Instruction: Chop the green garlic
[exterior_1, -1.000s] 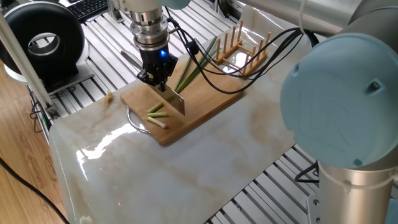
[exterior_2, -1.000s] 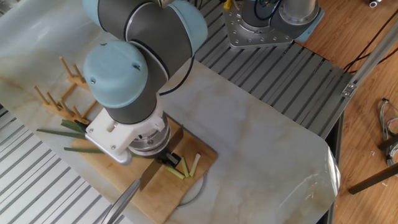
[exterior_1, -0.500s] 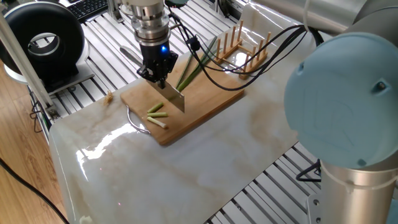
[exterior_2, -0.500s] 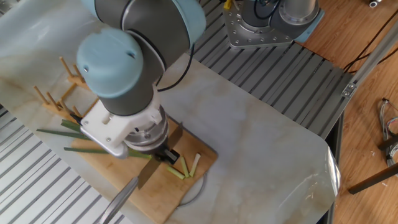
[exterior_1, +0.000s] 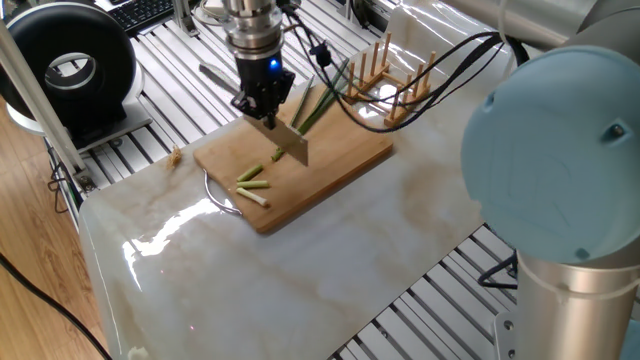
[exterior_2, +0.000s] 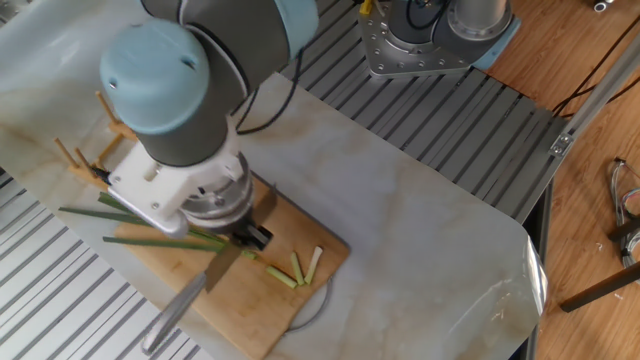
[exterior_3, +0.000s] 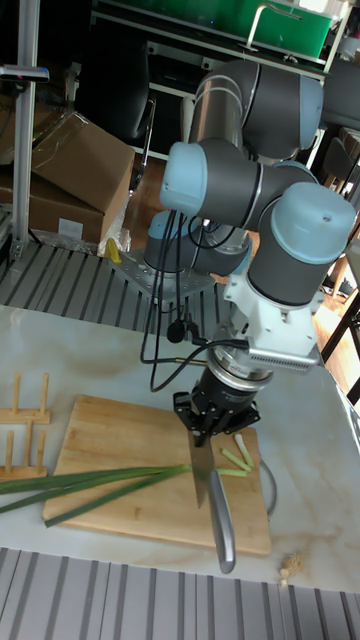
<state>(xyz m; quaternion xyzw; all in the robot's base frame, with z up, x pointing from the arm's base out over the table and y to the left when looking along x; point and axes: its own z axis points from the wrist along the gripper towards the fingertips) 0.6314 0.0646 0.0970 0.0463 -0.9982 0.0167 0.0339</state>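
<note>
My gripper (exterior_1: 265, 102) is shut on a knife, its grey handle (exterior_1: 215, 76) sticking out behind and its blade (exterior_1: 291, 146) pointing down over the wooden cutting board (exterior_1: 335, 165). The green garlic (exterior_1: 312, 105) lies across the board's far end, and its dark leaves reach past the edge toward the rack. In the tall fixed view the blade (exterior_3: 200, 468) stands at the stalk's cut end (exterior_3: 150, 477). Several short cut pieces (exterior_1: 253, 184) lie on the board's near part, also seen beside the gripper (exterior_2: 246, 236) as pale sticks (exterior_2: 298, 268).
A wooden peg rack (exterior_1: 388, 76) stands just beyond the board. Black cables (exterior_1: 420, 80) hang over it. A round black device (exterior_1: 70, 62) sits at the far left. A wire loop (exterior_1: 213, 195) sticks out from the board's near edge, and a small scrap (exterior_1: 175, 155) lies on the marble.
The gripper and knife have shifted along the board away from the cut pieces, toward the uncut stalk and the rack. The stalk's end now shows behind the blade.
</note>
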